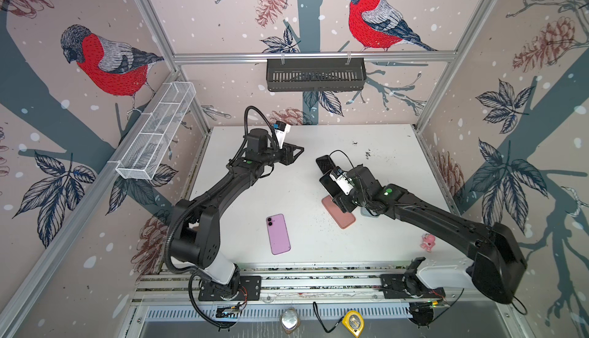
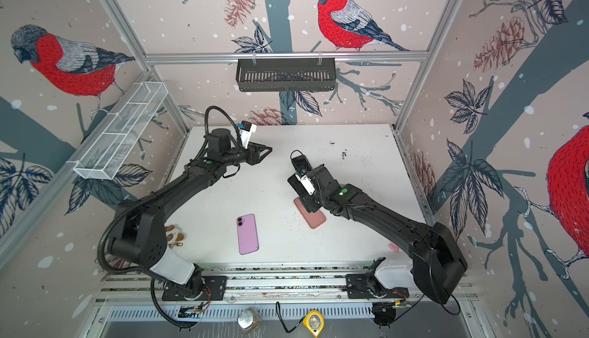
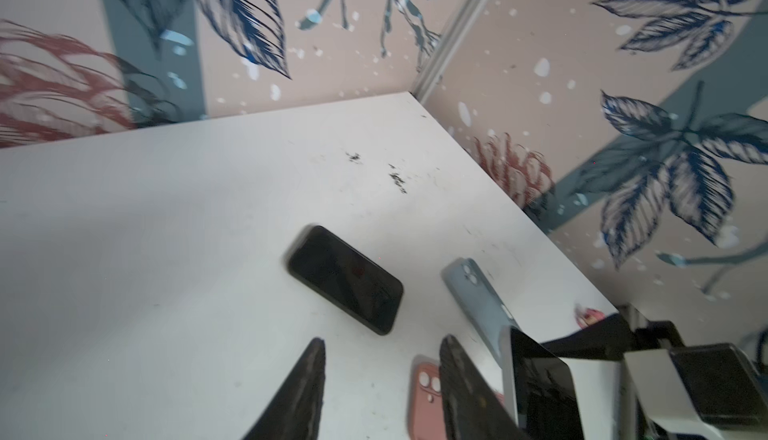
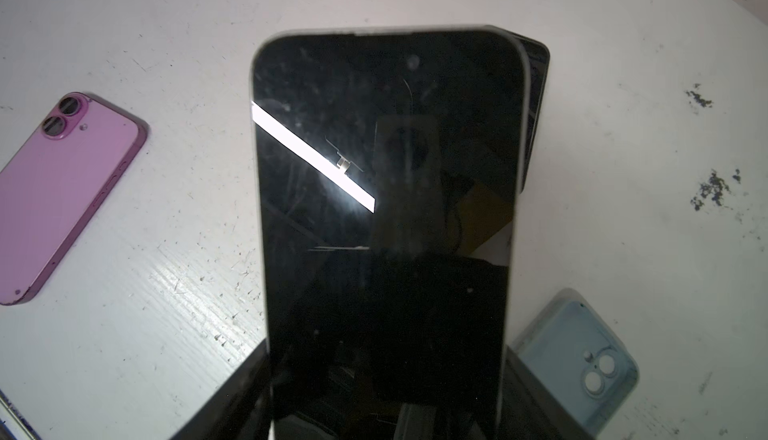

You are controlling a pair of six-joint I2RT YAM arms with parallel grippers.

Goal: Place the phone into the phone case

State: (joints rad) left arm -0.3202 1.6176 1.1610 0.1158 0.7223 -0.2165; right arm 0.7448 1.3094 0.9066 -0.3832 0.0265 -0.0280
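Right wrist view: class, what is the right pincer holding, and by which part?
A dark-screened phone, gripped at its lower end; its camera end sticks out free.

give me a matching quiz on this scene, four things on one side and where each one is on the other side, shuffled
Things:
1. purple phone
2. pink case
3. white-edged phone
4. tape measure

Places:
a. off the table, beyond its front edge
b. gripped in the right end effector
c. flat on the table, partly under the right end effector
d. flat on the table, camera side up, nothing touching it

Pairs: 1-d, 2-c, 3-b, 4-a
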